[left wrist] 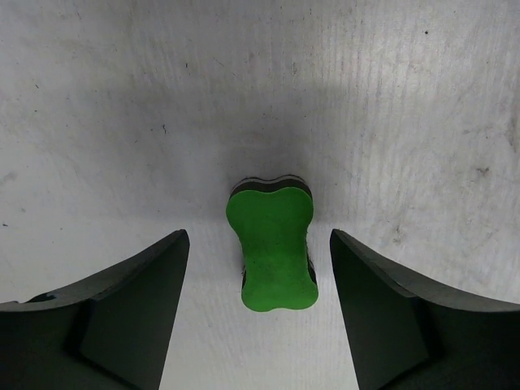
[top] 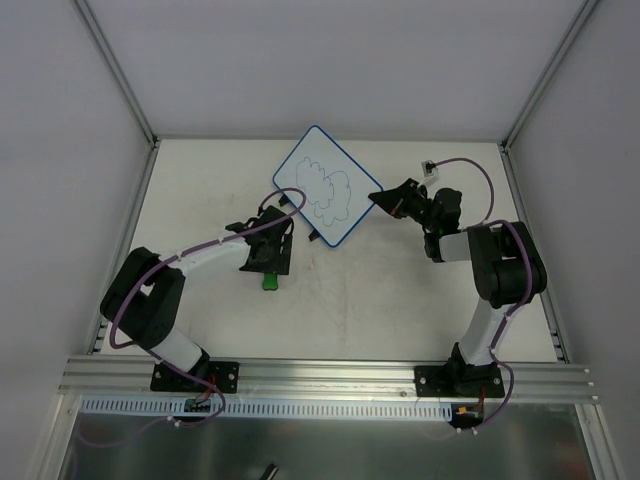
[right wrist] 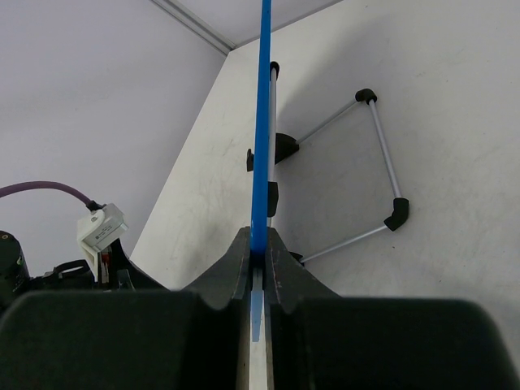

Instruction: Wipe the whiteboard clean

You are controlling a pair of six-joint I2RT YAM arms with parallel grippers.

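The whiteboard (top: 320,185) has a thin blue rim and a looping black line drawing on its white face, and it lies just to the left of the right gripper (top: 378,197), which holds it by its right corner. In the right wrist view the whiteboard (right wrist: 261,122) shows edge-on as one blue line that runs straight away from the right gripper (right wrist: 258,245). The two fingers (right wrist: 219,276) are pressed together on the rim with no gap. At one side of the board a thin wire stand (right wrist: 382,162) with black corner pieces goes out from its back face. I cannot tell if the far end of the board touches the worktop (top: 400,300). The left gripper (top: 269,270) is well apart from the board and points down at the worktop. A small green eraser block (top: 269,283) lies directly under it. In the left wrist view the eraser (left wrist: 273,244) sits between the fingers (left wrist: 138,301) of the left gripper (left wrist: 258,237), nearly in the middle. The jaws are partly open, with bare worktop (left wrist: 366,106) showing on both sides of the eraser, so they do not touch it and hold nothing. A purple cable (top: 480,170) loops behind the right gripper.
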